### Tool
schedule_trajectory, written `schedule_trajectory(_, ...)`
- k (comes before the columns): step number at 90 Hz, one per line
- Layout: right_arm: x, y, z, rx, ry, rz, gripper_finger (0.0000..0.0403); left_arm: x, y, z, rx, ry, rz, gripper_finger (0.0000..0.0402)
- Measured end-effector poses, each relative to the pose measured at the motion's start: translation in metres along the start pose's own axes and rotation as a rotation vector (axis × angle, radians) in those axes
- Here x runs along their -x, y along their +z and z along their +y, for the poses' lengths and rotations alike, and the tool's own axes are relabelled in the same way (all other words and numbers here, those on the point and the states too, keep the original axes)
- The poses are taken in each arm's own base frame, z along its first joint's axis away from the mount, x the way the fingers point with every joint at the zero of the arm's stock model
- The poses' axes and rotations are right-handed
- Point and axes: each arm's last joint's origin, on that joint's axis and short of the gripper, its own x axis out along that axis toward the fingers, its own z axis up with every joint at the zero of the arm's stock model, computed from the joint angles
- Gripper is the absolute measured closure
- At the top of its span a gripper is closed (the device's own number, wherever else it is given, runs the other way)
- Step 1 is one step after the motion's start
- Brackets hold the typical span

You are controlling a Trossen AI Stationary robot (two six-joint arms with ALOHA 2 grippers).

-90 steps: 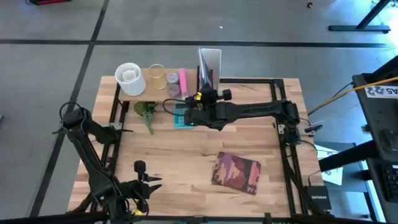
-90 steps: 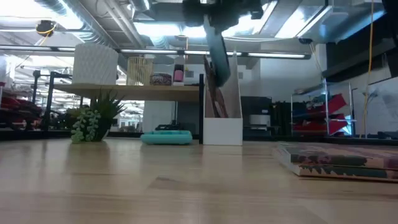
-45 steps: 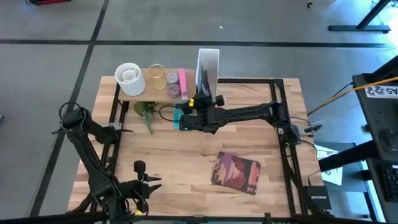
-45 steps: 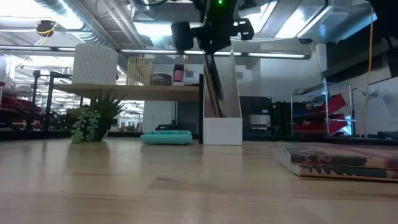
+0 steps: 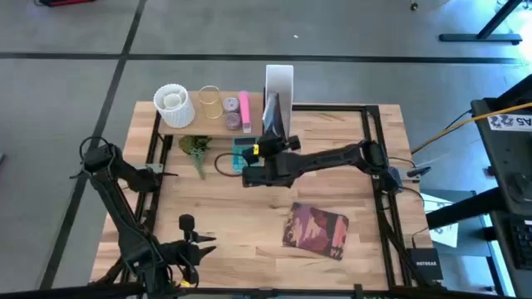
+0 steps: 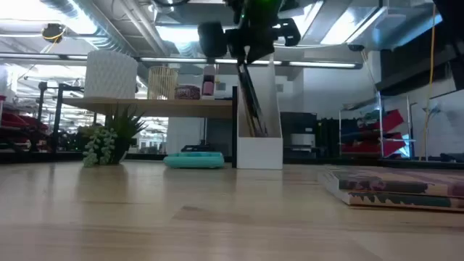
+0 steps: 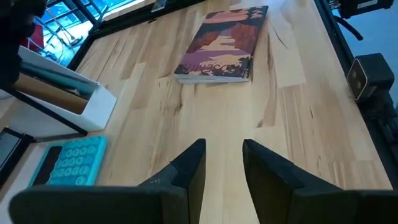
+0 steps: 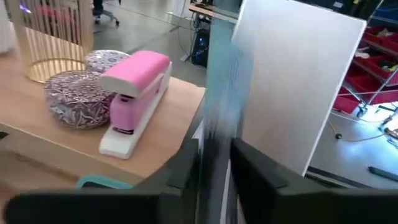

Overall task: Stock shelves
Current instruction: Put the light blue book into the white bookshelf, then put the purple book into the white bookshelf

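Note:
The shelves are a light-wood plank on a black frame (image 5: 208, 122) (image 6: 159, 106) and a white upright file box (image 5: 280, 80) (image 6: 259, 148) at its right end. My right gripper (image 6: 251, 51) (image 8: 214, 168) hovers over the file box, shut on a thin teal book (image 6: 249, 101) whose lower part stands inside the box. A second book (image 5: 316, 230) (image 7: 221, 43) lies flat on the table at the near right. My left gripper (image 7: 224, 171) waits open at the near left (image 5: 195, 241). My right gripper pinches the teal book's upper edge (image 8: 217, 134) between its two fingers, one on each cover. The fingers come from above and from the near side. The book hangs tilted below them, its lower end hidden behind the file box's low front wall.
On the plank stand a white ribbed pot (image 5: 173, 103), a gold wire cup (image 8: 50, 34), two patterned tins (image 8: 78, 96) and a pink stapler (image 8: 134, 93). Under the plank lie a teal calculator (image 6: 193, 159) and a small plant (image 6: 109, 141). The table's middle is bare wood.
My right gripper has come down and a little toward the near edge, still shut on the teal book. The book, earlier tilted above the file box, has sunk into it and now stands steeper.

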Motion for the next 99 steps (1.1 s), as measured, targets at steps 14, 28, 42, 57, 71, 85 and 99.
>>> schedule_trajectory(14, 0.001, -0.001, -0.001, 0.025, -0.006, -0.004, 0.0233, 0.0, 0.0, 0.0, 0.001, 0.0, 0.0, 0.0311)
schedule_trajectory(28, 0.008, -0.003, -0.004, 0.083, -0.013, -0.029, 0.0194, 0.0, 0.0, 0.0, 0.001, -0.001, 0.0, 0.0311)
schedule_trajectory(42, 0.041, -0.006, -0.007, 0.156, 0.009, -0.132, 0.0187, 0.0, 0.0, 0.0, -0.003, 0.0, 0.001, 0.0311)
schedule_trajectory(57, 0.093, -0.01, -0.013, 0.343, 0.112, -0.178, 0.0187, 0.0, 0.0, 0.0, -0.001, 0.0, 0.0, 0.0311)
schedule_trajectory(71, 0.152, -0.031, -0.02, 0.56, 0.328, -0.097, 0.0187, -0.001, 0.0, 0.0, 0.002, 0.006, -0.005, 0.0311)
schedule_trajectory(85, 0.207, -0.057, -0.032, 0.742, 0.6, 0.063, 0.0187, 0.0, 0.002, 0.0, 0.014, 0.012, -0.023, 0.0311)
schedule_trajectory(99, 0.255, -0.078, -0.051, 0.83, 0.806, 0.173, 0.0187, -0.006, 0.006, 0.001, 0.009, 0.022, -0.035, 0.0311)
